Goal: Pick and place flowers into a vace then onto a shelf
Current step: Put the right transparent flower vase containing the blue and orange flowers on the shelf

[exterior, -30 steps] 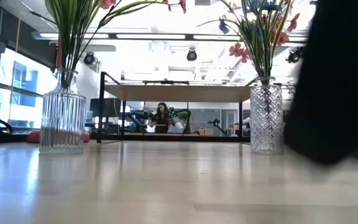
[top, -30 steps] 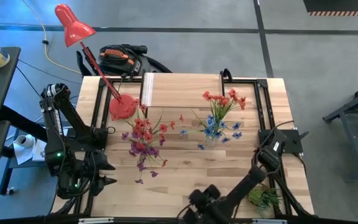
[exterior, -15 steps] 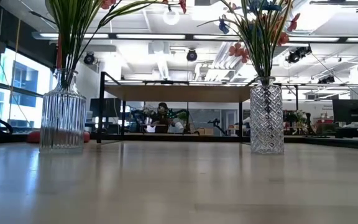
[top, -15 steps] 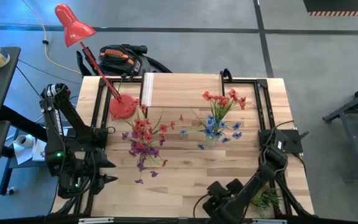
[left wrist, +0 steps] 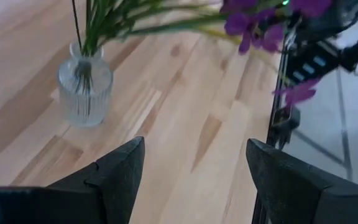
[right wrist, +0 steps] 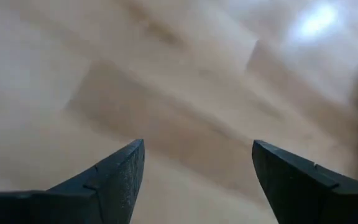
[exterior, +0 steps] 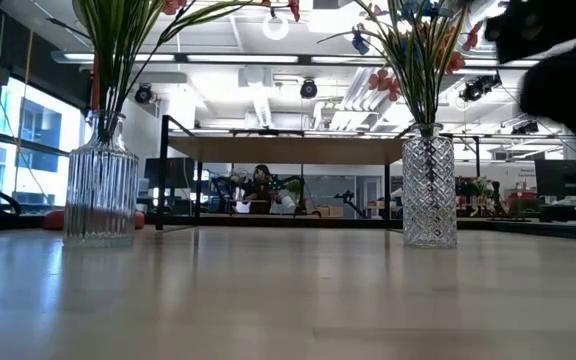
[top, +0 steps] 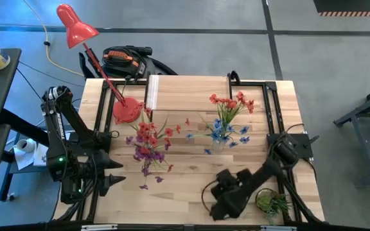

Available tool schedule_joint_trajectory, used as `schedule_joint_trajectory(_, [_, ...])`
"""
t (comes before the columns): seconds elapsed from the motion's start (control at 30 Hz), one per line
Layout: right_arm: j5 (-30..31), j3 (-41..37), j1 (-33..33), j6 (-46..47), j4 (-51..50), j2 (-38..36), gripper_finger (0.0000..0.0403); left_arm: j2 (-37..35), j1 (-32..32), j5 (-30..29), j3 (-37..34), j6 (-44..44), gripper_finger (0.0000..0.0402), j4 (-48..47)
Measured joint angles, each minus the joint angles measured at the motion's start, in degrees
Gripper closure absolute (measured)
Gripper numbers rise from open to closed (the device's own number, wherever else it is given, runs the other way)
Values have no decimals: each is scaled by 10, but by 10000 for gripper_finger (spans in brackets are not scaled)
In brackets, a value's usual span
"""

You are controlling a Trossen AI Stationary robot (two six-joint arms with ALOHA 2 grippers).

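The right pincer (top: pixel 216 200) is seen low over the near part of the bench (top: pixel 191 186), with its fingers (right wrist: pixel 104 180) spread apart and nothing but bare wood between them. Just beside the right arm, at the near right corner, a small leafy plant (top: pixel 273 204) is seen. The left pincer (top: pixel 115 178) is held at the left edge of the bench, its fingers (left wrist: pixel 114 174) likewise parted and empty, pointing toward the middle.

The flowers are found in two glass vases standing on the bench. One bunch (top: pixel 148 142), red and purple, is set in a ribbed vase (exterior: pixel 100 192) left of centre; the other bunch (top: pixel 229 122), red and blue, is set in a cut-glass vase (exterior: pixel 429 192) right of centre. The two vases are well apart. Behind them, along the far edge, the shelf (exterior: pixel 286 148) is seen with its plank top bare. A red lamp (top: pixel 76 27) is based at the far left corner of the bench.
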Motion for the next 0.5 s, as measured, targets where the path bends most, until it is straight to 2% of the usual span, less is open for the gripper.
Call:
schedule_joint_trajectory(0.17, [8, -71, -26, -2, -41, -60, 115, 0, 0, -32, 0, -13, 85, 0])
schedule_joint_trajectory(0.27, [29, -125, -31, -8, -15, -113, 115, 0, 0, -36, 0, -13, 85, -1])
schedule_joint_trajectory(0.5, [142, -303, -30, -104, 326, -294, 129, 0, 0, -42, 0, -19, 85, -6])
